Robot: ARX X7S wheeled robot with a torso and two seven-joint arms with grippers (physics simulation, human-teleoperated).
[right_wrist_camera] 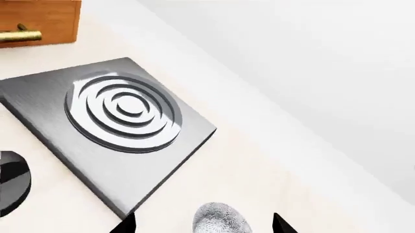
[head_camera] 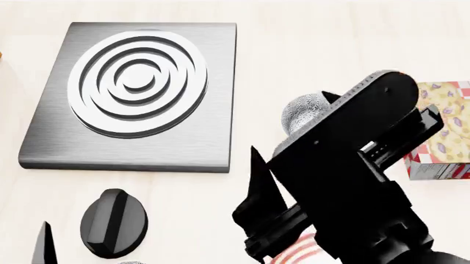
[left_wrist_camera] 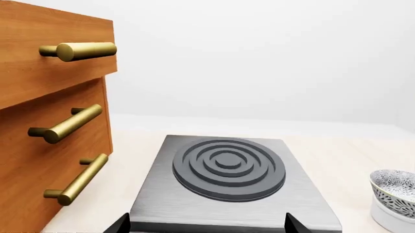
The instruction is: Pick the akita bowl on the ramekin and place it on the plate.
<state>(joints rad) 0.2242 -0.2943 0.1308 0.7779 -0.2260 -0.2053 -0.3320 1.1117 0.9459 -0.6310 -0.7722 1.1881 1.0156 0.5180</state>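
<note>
Brushed-steel hob beside akita bowl, the bowl partly hidden behind right arm (fingers apart).

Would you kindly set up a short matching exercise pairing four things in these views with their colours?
Things:
1. drawer handles
2. hotplate
3. knob
4. carton

Colours:
a. brushed grey with ring pattern
b. red-and-white checks with yellow
c. brass gold
d. glossy black

Pairs: 1-c, 2-a, 3-d, 4-b
</note>
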